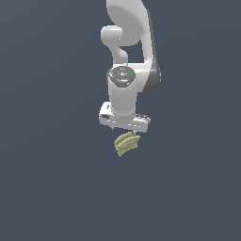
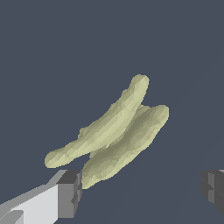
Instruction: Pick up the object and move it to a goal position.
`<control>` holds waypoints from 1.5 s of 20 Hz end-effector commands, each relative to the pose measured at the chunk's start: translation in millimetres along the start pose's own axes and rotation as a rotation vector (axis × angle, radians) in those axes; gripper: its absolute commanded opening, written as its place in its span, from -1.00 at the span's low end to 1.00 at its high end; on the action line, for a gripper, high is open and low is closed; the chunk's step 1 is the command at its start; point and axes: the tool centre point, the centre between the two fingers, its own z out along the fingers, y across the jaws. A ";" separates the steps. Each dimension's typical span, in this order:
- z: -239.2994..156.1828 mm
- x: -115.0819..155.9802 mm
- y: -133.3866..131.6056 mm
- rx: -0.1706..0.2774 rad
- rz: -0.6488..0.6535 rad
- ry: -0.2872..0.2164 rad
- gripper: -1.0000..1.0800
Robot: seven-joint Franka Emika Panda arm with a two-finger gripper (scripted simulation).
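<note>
The arm (image 1: 128, 52) is seen in the exterior view reaching down over a plain dark tabletop (image 1: 47, 188). The end effector (image 1: 126, 128) is pointed downward and is placed directly above the object (image 1: 126, 143).

In the wrist view the end effector (image 2: 142, 190) is shown wide open. One finger (image 2: 69, 192) is seen just beside one end of the object (image 2: 113, 133), perhaps touching it, and the other finger (image 2: 213, 187) is well apart from it. Nothing is gripped between them.

The object is lying on the tabletop, under the end effector and between the lines of the two fingers, but nearer to one of them.

The task is judged to be at an early step. The approach is nearly done, but the grasp is not yet made. The closing, the lifting and the moving to the goal are left. No goal mark is seen in either view, so its place cannot be told.
</note>
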 end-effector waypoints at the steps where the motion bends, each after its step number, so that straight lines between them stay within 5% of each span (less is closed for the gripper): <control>1: 0.0 1.1 -1.3 -0.001 0.057 0.005 0.92; 30: -2.7 14.6 -16.6 0.010 0.752 0.067 0.92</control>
